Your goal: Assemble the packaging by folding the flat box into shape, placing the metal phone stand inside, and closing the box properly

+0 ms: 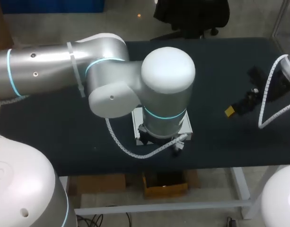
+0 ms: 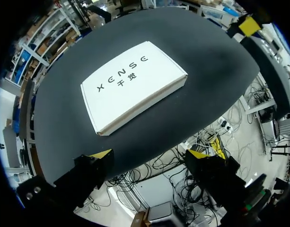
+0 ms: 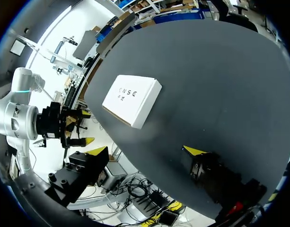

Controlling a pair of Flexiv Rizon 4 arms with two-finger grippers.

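Note:
The white box [image 2: 133, 85] lies closed and flat on the dark table, its printed lid facing up. In the head view only its edge [image 1: 188, 124] shows, under my left arm [image 1: 168, 90]. My left gripper [image 2: 149, 155] hangs open above the table's front edge, just short of the box and not touching it. My right gripper [image 3: 145, 151] is open too, off to the box's right with nothing between its fingers; it appears in the head view [image 1: 237, 109] over the table's right part. The box [image 3: 132, 100] lies well to the left of it. No metal phone stand is visible.
The dark table [image 1: 64, 127] is bare around the box. Its front edge [image 2: 149, 142] runs close to the box's near side. A white cable loop [image 1: 135, 152] hangs from my left wrist over the table beside the box.

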